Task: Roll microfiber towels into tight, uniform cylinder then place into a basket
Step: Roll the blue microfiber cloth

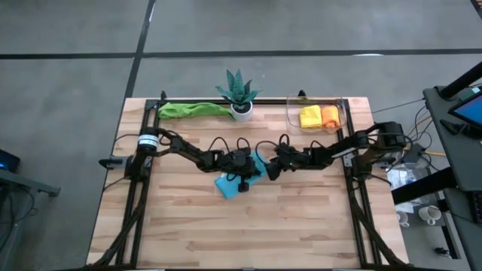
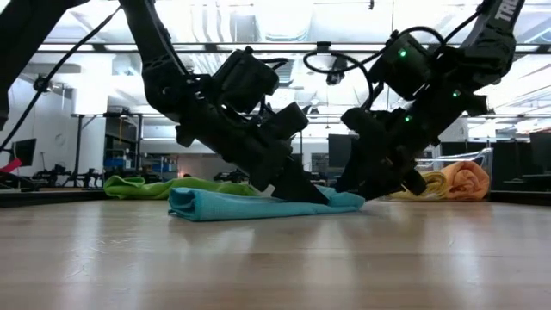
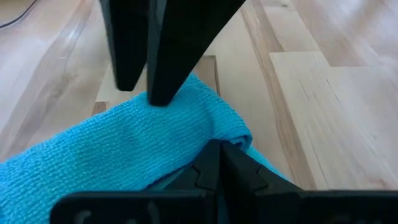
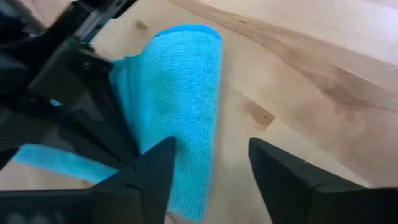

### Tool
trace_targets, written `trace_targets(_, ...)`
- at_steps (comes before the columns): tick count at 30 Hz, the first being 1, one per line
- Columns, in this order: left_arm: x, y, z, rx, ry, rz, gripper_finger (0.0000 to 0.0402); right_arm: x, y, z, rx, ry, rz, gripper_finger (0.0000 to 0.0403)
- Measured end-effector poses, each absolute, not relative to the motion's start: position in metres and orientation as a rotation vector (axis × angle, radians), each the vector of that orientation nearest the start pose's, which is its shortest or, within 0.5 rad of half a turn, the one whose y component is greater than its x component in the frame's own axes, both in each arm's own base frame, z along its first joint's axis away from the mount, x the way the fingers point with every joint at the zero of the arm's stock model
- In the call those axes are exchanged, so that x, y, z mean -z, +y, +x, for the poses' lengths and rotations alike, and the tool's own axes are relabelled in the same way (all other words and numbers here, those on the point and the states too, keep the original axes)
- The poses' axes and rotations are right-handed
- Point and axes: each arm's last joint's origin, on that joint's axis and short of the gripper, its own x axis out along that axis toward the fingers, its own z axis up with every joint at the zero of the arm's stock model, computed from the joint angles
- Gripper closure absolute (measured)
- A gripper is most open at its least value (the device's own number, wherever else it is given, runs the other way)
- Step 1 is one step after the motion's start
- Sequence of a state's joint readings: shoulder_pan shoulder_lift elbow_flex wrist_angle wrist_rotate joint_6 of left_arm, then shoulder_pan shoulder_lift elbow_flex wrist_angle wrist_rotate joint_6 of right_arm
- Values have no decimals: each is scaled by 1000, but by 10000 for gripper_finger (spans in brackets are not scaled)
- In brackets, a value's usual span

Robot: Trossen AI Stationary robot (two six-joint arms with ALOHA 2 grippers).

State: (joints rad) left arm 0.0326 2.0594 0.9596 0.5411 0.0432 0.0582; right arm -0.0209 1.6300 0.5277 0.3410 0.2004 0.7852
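The left claw (image 1: 248, 172) is closed, pinching the light blue towel (image 1: 230, 184) at mid-worktop (image 1: 301, 218). The right claw (image 4: 211, 165) stands open, straddling the towel's rolled end. Beyond the towel, the basket (image 1: 343, 113) holds yellow and orange rolls.

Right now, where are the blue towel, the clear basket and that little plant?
Blue towel (image 4: 186, 93): right wrist view, on the top of its rolled part.
Basket (image 1: 291, 114): high view, on its clear left wall.
Plant (image 1: 238, 89): high view, on its spiky green leaves.
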Motion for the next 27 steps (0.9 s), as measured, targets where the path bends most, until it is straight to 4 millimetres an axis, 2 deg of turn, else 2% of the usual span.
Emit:
trace_targets(6,-94,11,390,27,557,35,402,-109,-14,273,469,622,710,149)
trace_targets(12,-94,11,390,28,561,34,402,-114,-11,278,398,580,758,140)
trace_targets(17,-94,11,390,27,562,32,402,-110,-11,278,412,588,792,165)
trace_targets(22,-93,11,390,27,561,32,402,-99,-11,280,424,605,812,207)
trace_targets(27,-93,11,390,28,562,32,402,-102,-10,283,412,599,797,262)
